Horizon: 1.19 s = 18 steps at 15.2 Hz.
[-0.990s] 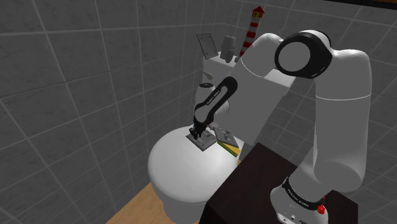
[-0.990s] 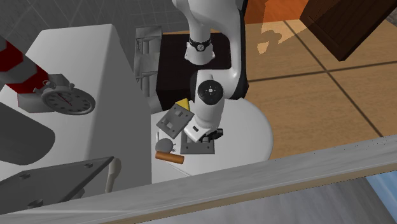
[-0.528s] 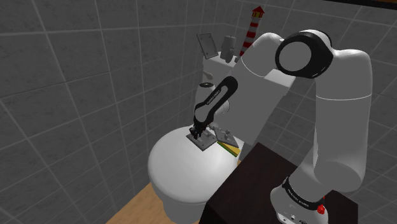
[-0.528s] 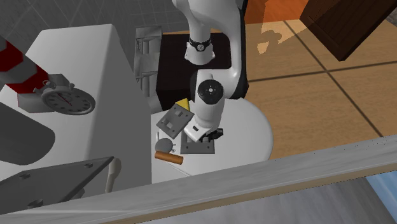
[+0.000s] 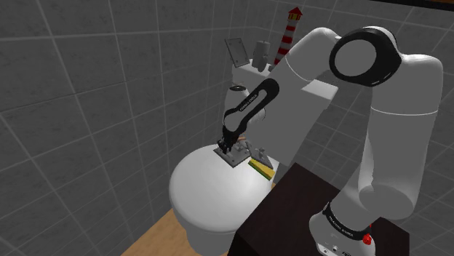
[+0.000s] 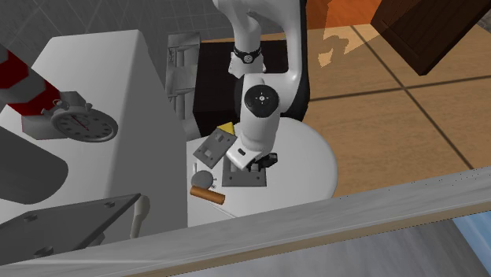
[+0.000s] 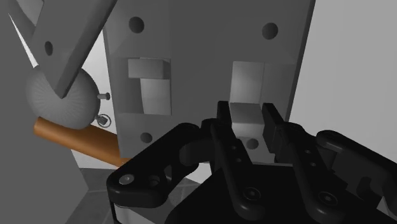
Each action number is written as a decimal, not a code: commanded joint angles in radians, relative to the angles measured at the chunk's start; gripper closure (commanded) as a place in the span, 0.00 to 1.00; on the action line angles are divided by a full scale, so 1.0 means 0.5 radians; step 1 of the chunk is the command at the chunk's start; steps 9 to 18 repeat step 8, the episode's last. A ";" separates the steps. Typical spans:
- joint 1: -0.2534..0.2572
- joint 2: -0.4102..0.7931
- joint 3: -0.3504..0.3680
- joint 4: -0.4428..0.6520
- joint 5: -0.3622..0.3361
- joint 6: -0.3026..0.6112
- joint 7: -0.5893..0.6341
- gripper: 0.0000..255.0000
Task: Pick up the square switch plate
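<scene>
gripper point(image 7: 249, 124) was clamped on the square switch plate point(image 7: 191, 57): wrist view had both fingers point(image 7: 224, 130) pinching the raised rocker point(image 7: 247, 113) on one half of the plate, the other rocker free beside it. Shoulder view couldn't confirm the grip: there the gripper point(image 5: 228, 148) just sat on top of the plate point(image 5: 234, 156), jaws masked by the hand. Plate was grey, roughly flat, over the back part of the white toilet lid point(image 5: 204, 190); couldn't tell whether it touched the lid. Second exterior view, looking down, put the plate point(image 6: 244, 179) under the gripper point(image 6: 256, 165), with a second grey plate point(image 6: 214, 145) just beside it toward the tank point(image 6: 110, 71), and a grey ball point(image 6: 206, 179) and brown cylinder point(image 6: 209, 194) close by on that view's left. Wrist view had the ball point(image 7: 57, 105) and cylinder point(image 7: 76, 135) just past the plate's edge. Shoulder view added a yellow block point(image 5: 262, 169) at the lid's rim next to the dark stand point(image 5: 291, 211), plus a striped lighthouse figure point(image 5: 292, 29) on the tank; the top-down view showed a clock point(image 6: 85, 124) up there
</scene>
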 commanded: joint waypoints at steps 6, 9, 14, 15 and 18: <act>0.007 -0.174 -0.008 -0.011 -0.013 -0.163 0.010 1.00; 0.007 -0.178 -0.008 -0.011 -0.013 -0.166 0.010 1.00; 0.007 -0.178 -0.008 -0.011 -0.013 -0.166 0.010 1.00; 0.007 -0.178 -0.008 -0.011 -0.013 -0.166 0.010 1.00; 0.007 -0.178 -0.008 -0.011 -0.013 -0.166 0.010 1.00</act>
